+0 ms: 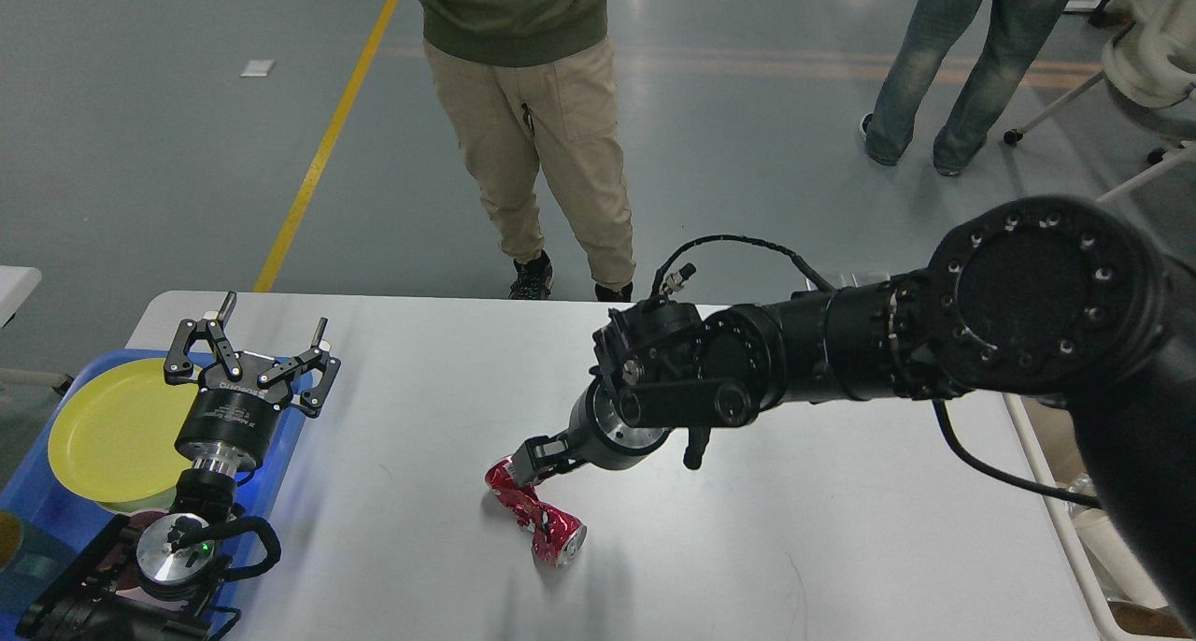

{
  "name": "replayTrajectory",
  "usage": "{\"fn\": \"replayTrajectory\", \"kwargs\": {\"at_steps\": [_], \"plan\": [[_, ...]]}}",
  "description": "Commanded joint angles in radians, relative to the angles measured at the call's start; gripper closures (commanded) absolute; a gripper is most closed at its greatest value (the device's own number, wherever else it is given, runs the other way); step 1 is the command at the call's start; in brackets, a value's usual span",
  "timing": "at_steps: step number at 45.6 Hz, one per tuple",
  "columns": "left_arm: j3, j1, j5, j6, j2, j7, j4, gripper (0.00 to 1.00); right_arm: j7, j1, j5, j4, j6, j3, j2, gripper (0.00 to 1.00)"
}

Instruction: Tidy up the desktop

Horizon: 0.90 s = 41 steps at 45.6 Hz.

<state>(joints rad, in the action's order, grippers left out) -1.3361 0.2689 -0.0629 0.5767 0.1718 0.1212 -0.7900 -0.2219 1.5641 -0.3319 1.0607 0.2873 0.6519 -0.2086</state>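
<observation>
Large matte white rectangular desktop (747, 548) with rounded corners: fills the lower part of the head view, its far edge running across at mid-height. This surface carries one loose item.

Crushed red aluminium drink can (536, 512), pinched at the waist: lies on its side on the surface, near the centre and toward 6 o'clock, its long axis running from 10 to 4 o'clock.

Right gripper (534, 463): at the far end of the black arm that enters from 3 o'clock and reaches across the surface. Its tip sits at the can's upper left end, still well above it. The fingers (529, 456) are seen dark and end-on; whether they are parted or clenched cannot be told.

Left gripper (248, 342): at 9 o'clock, pointing toward 12 o'clock, well apart from the can. Fingers (220, 316) spread wide and released, grasping nothing.

Blue plastic tray (42, 519): at the left edge of the surface, toward 8 o'clock, partly under the left arm.

Round yellow plastic plate (112, 431): lies flat in the tray, just left of the left gripper.

Beige rectangular bin (1046, 491): at 4 o'clock beside the right end of the surface, mostly hidden behind the right arm.
</observation>
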Motion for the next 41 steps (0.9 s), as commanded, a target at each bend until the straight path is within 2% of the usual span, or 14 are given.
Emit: {"fn": "replayTrajectory", "kwargs": {"at_steps": [1,19,31,41], "plan": [[0.0,0.001,0.0,0.002,0.0,0.0,0.0,0.04,-0.001,-0.079,-0.081,-0.002,-0.063,-0.024,0.003,0.15],[0.0,0.001,0.0,0.002,0.0,0.0,0.0,0.04,-0.001,-0.254,-0.091,-0.037,-0.226,-0.061,0.008,0.18],[0.0,0.0,0.0,0.002,0.0,-0.002,0.0,0.04,-0.001,-0.361,-0.116,-0.08,-0.241,-0.112,0.017,0.18],[0.0,0.0,0.0,0.002,0.0,0.0,0.0,0.04,-0.001,-0.375,-0.121,-0.084,-0.263,-0.113,0.018,0.18]]}}
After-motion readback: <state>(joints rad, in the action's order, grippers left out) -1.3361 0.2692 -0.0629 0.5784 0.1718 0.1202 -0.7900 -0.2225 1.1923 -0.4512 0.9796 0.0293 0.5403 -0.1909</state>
